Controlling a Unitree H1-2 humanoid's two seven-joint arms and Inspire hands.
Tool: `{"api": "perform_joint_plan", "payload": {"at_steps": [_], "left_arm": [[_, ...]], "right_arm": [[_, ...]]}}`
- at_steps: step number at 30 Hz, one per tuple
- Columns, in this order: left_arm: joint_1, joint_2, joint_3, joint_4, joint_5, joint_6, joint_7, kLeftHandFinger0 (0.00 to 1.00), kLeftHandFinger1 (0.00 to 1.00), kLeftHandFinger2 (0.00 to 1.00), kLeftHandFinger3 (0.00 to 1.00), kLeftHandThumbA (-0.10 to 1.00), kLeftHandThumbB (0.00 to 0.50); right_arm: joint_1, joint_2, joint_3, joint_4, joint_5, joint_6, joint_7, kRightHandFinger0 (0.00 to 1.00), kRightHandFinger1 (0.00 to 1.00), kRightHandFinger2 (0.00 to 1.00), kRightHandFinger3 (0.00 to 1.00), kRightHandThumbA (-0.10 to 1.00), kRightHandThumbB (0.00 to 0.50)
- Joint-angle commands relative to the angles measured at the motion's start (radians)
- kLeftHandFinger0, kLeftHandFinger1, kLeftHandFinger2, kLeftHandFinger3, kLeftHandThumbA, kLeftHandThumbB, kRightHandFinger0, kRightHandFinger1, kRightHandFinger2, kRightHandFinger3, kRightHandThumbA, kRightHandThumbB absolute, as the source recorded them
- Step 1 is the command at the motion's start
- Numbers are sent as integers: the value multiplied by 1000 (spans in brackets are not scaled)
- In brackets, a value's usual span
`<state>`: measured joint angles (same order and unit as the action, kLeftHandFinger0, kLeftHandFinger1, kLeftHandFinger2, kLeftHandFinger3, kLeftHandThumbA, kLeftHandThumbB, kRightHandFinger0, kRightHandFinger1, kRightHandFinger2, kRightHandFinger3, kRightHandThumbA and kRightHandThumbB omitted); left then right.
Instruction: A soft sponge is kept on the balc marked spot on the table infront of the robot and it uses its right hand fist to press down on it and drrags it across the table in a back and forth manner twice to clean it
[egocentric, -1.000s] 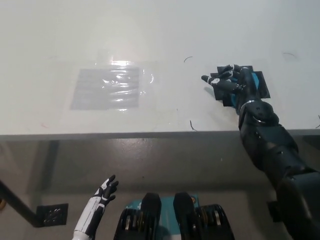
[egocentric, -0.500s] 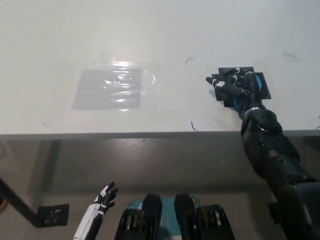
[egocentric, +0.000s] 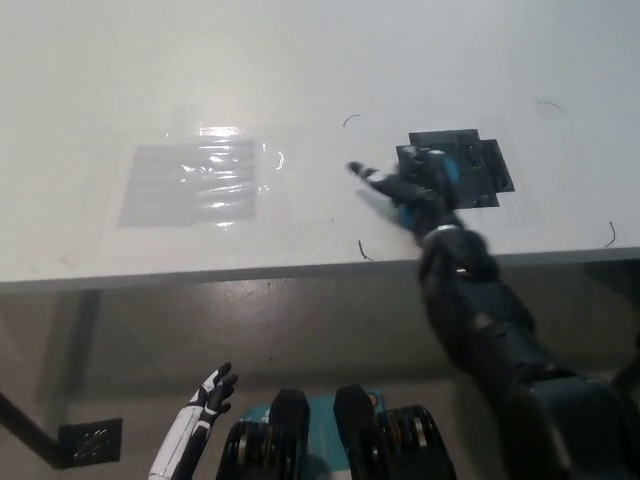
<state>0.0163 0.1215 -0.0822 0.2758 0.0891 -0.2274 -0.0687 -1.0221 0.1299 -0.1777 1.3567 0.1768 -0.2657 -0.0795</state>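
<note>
Seen from above: black right hand (egocentric: 412, 190) pressed down on a soft blue sponge (egocentric: 447, 177), fingers partly curled over it rather than a tight fist, one fingertip poking out toward the picture's left. Sponge mostly hidden beneath the palm, only blue slivers visible on both sides of the hand, at the left edge of the black marked spot (egocentric: 470, 165) on the white table (egocentric: 320, 60). Best done, judging by the task: firm, even downward pressure, knuckles flat, steady sideways drag without letting the sponge slip out. Clear glossy plastic sheet (egocentric: 195, 182) well beyond the fingertips. White left hand (egocentric: 210, 392) resting low below the table edge, fingers loosely apart, holding nothing.
</note>
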Motion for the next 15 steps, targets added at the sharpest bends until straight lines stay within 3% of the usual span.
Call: {"api": "perform_joint_plan", "payload": {"at_steps": [1,11,15], "left_arm": [[-6,10,-2,-34,15,-32,0,1000,1000,1000,1000,1000,7],[-6,12,-3,-33,16,-28,-4,1000,1000,1000,1000,1000,49],[-7,10,-1,-34,14,-30,-4,1000,1000,992,1000,1000,10]], "right_arm": [[-12,135,48,20,-31,41,67,0,0,0,0,1000,130],[-23,187,62,5,-21,27,100,0,0,0,0,1000,89],[-18,156,71,8,-31,27,98,0,0,76,17,1000,116]]}}
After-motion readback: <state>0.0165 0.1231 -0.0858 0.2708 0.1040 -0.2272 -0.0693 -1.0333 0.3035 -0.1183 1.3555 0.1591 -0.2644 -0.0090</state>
